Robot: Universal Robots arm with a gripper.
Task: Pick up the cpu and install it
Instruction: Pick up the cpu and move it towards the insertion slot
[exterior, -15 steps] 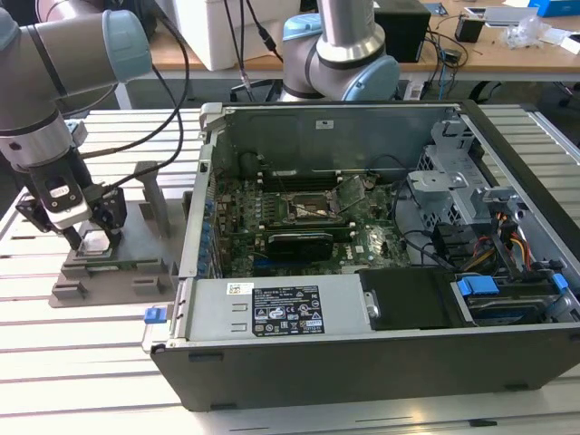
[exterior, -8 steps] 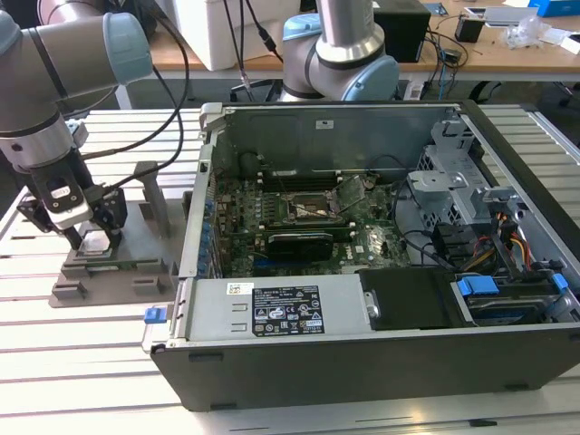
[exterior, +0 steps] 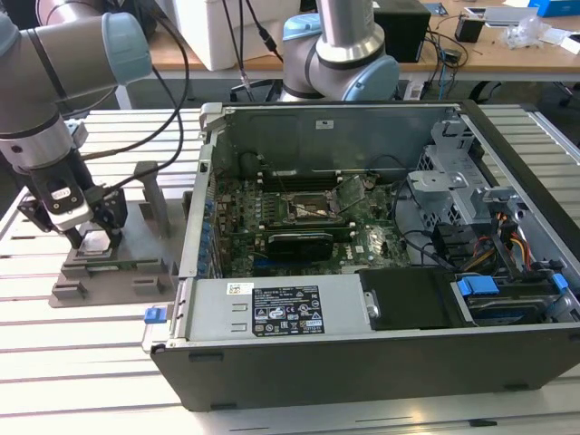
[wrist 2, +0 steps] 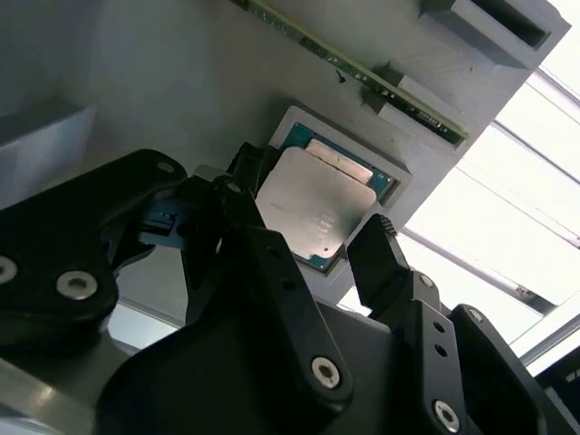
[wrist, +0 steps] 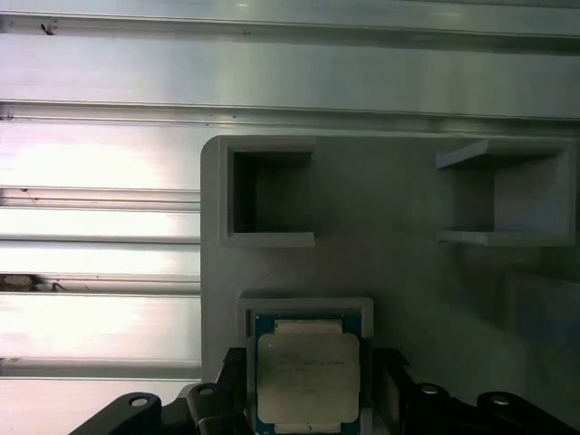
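Note:
The cpu (wrist 2: 317, 195), a thin square chip with a silvery top on a green board, lies flat in a shallow recess of the grey plastic holder (exterior: 109, 276) on the exterior view's left. My gripper (exterior: 89, 237) hangs directly over it, open. In the second wrist view its black fingers (wrist 2: 385, 263) stand on two opposite sides of the chip, close to its edges. The first wrist view shows the cpu (wrist: 308, 376) between the same finger tips. The black socket frame (exterior: 308, 210) with its wire lever sits on the motherboard inside the open computer case (exterior: 362, 317).
The holder has upright slots and pockets (wrist: 267, 195) beside the chip. A long black expansion card (exterior: 304, 243) lies just below the socket. A second robot arm (exterior: 340, 45) stands behind the case. Drives and cables (exterior: 494, 245) crowd the case's right end. The table is ribbed aluminium (exterior: 82, 362).

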